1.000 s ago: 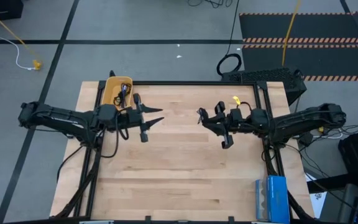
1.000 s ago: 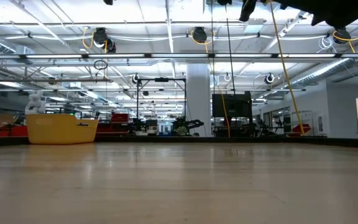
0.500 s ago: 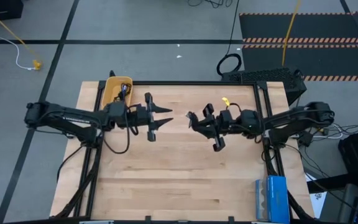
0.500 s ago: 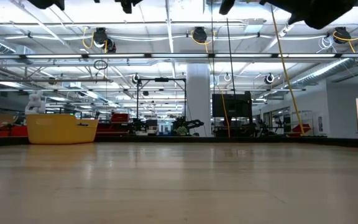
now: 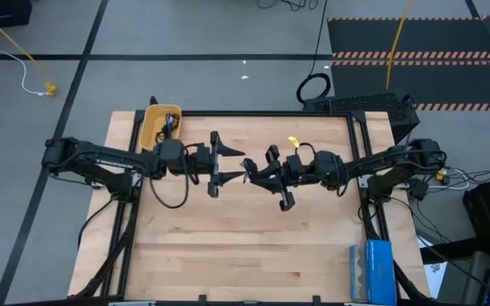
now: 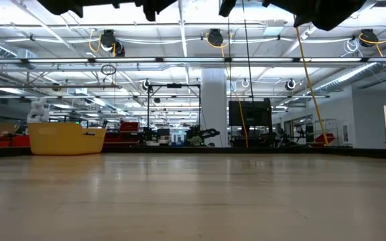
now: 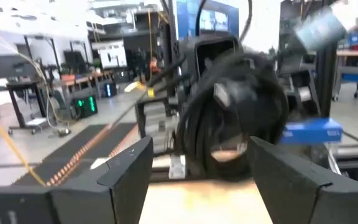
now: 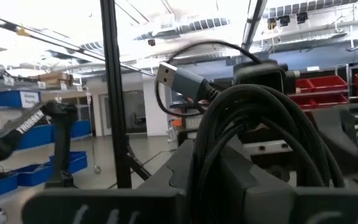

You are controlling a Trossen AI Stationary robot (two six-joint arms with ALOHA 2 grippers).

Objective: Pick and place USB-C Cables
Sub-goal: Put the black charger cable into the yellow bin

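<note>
My right gripper (image 5: 260, 170) is above the table's middle, shut on a black bundled USB cable (image 8: 260, 143) with a grey plug (image 8: 179, 81) sticking out. My left gripper (image 5: 238, 167) faces it from the left, open. In the left wrist view its fingers (image 7: 129, 168) stand to either side of the bundle (image 7: 229, 118); I cannot tell whether they touch it. A yellow bin (image 5: 160, 123) at the far left corner holds another black cable (image 5: 170, 127). The blue-purple cable is out of view. My right gripper has the black cable bundle between its two fingers, several strands (image 8: 229, 155) of the coil at once. The coil itself hides the fingertips. The fingers come level from the table's right. The bundle is lifted clear, high above the table.
A blue box (image 5: 371, 270) lies at the near right corner. A black tray (image 5: 356, 104) sits off the far right edge beside a thick cable loop (image 5: 313, 87) on the floor. In the low view the yellow bin (image 6: 67, 138) stands far left on bare wood.
Both grippers have moved toward the table's middle and toward each other, the left one rightward away from the yellow bin and the right one leftward. They now stand tip to tip, with the bundle carried along in the right gripper.
</note>
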